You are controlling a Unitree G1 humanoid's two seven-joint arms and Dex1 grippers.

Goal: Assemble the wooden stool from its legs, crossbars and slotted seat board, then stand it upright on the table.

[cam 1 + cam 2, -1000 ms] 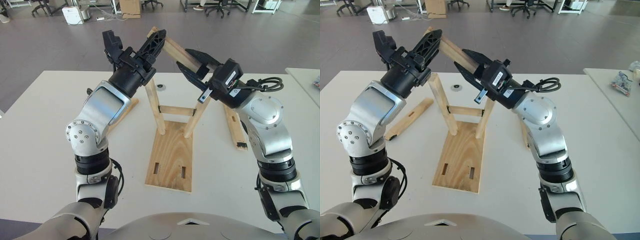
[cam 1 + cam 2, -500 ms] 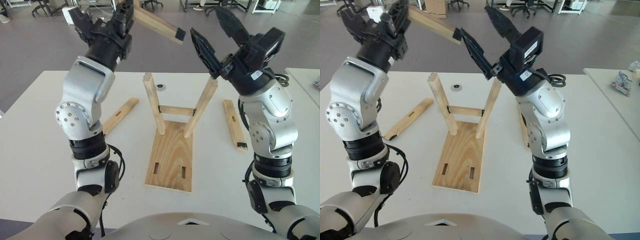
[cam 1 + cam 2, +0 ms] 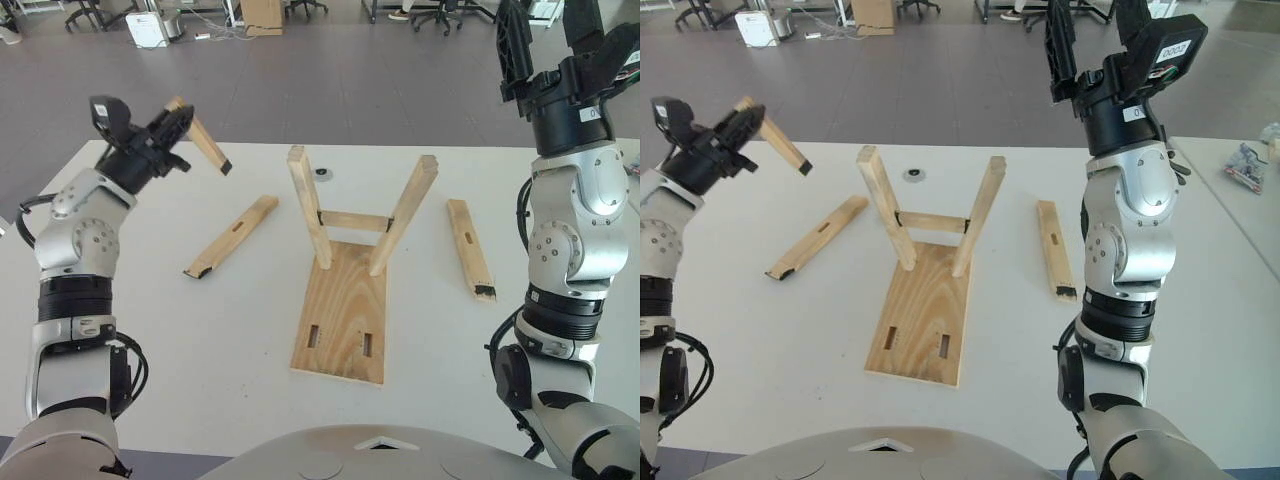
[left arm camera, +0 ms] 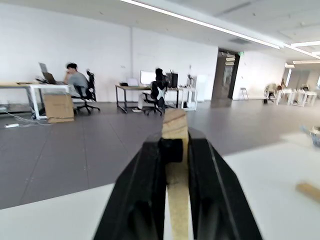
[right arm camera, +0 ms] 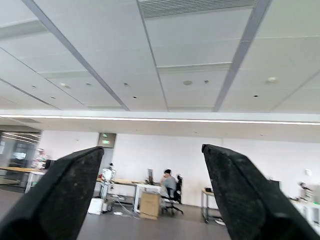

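The slotted seat board point(image 3: 340, 310) lay flat in the middle of the desk point(image 3: 150, 330), its two empty slots at the end nearer the robot. At the far end two legs stood up out of it, splayed apart toward their tops: the left leg point(image 3: 308, 205) leaned left and the right leg point(image 3: 403, 215) leaned right. A short crossbar point(image 3: 353, 221) ran between them, touching both near the middle of their height, well above the board.

Two more wooden pieces lay loose on the desk, apart from the board. One loose piece point(image 3: 232, 235) lay slantwise to the left of the standing legs, with a dark end pointing toward the robot. The other loose piece point(image 3: 470, 248) lay to the right, running roughly along the board's length. A small dark round thing point(image 3: 320, 173) sat on the desk beyond the legs.

Over the far left part of the desk, well above its surface, the left gripper point(image 3: 175, 122) was clamped on a further wooden piece point(image 3: 210, 150). That piece tilted downward, its dark tip toward the middle of the desk. In the left wrist view the wood ran straight between the two black fingers point(image 4: 145, 185).

The right gripper point(image 3: 545, 35) was held high above the right side of the desk. Its fingers pointed upward, spread wide apart, with nothing between them.
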